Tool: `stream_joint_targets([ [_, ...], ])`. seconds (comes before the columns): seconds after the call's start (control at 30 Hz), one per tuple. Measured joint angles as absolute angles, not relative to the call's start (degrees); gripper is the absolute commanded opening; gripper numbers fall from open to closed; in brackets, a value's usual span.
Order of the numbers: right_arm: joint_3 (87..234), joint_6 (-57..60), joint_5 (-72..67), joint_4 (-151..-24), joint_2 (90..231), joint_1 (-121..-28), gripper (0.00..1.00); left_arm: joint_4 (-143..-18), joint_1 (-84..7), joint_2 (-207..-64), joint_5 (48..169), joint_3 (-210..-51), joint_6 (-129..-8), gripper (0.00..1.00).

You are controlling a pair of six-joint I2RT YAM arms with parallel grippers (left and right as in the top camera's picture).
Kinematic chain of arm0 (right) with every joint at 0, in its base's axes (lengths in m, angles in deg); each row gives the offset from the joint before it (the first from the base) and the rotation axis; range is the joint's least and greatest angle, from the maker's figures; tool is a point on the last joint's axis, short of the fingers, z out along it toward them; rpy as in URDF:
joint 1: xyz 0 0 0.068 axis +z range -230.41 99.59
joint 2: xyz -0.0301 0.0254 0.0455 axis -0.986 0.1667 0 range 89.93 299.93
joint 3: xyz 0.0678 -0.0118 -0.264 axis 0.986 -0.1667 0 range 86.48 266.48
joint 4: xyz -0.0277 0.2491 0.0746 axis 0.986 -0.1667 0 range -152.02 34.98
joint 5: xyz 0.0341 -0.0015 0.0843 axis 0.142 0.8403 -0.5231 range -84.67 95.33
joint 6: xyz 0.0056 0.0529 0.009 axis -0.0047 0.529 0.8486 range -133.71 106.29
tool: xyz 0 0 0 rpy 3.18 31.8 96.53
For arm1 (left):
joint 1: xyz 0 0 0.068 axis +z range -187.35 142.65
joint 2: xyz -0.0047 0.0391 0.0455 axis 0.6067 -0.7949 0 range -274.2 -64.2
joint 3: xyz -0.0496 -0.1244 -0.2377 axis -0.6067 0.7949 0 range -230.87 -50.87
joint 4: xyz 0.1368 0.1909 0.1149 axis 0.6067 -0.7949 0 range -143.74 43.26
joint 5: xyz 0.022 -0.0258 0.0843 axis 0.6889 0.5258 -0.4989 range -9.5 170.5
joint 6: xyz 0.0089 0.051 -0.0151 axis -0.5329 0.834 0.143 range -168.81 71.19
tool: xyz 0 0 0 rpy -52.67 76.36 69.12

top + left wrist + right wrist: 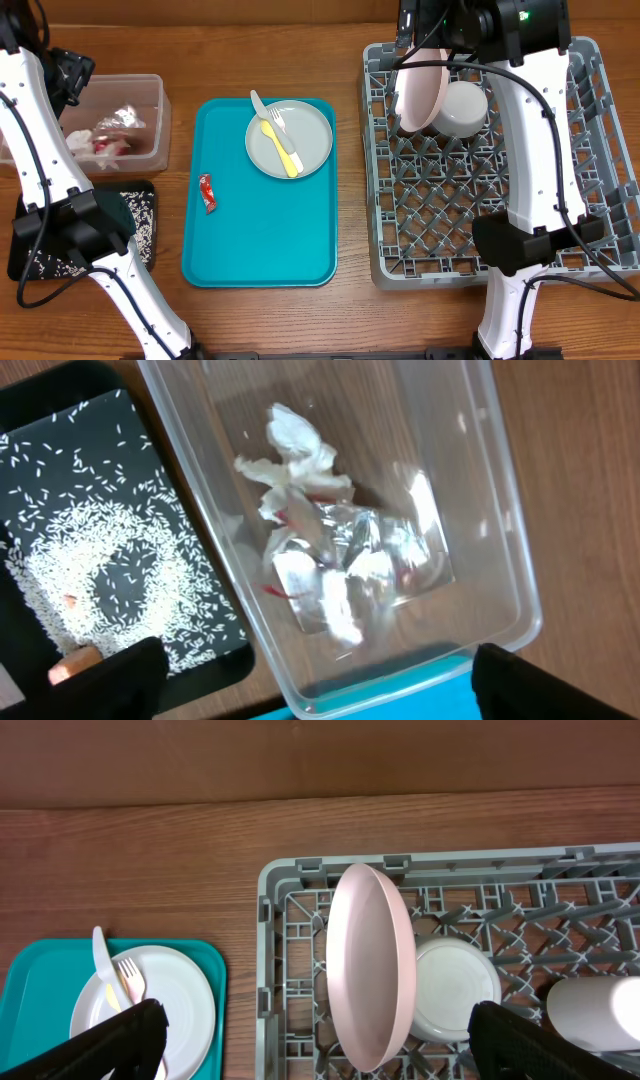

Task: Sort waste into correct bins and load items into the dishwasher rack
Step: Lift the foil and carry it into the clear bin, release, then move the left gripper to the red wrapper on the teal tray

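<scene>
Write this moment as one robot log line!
left jaws open over clear tub | foil, napkin in tub | rice in black tray | red packet on teal tray | right jaws open near rack

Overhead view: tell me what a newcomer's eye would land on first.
The bright teal tray in the middle grabs the eye first, with a grey plate carrying a white fork in its upper right corner and a red packet near its left edge. Next comes the big grey rack on the right, where a pink plate stands on edge beside a white bowl.
</scene>
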State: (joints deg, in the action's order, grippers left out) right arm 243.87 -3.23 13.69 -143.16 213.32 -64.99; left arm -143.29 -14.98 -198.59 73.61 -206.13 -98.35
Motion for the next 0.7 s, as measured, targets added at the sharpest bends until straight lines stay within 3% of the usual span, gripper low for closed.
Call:
stream_joint_targets([
  [0.37, 243.9, -3.2, 13.7, -143.1, 213.3, -65.0, 1.0, -143.4, -16.0, -198.6, 78.0, -206.0, -90.7, 0.97],
  [0.7, 243.9, -3.2, 13.7, -143.1, 213.3, -65.0, 1.0, -142.8, -26.5, -195.5, 76.3, -205.8, -87.9, 1.0],
])
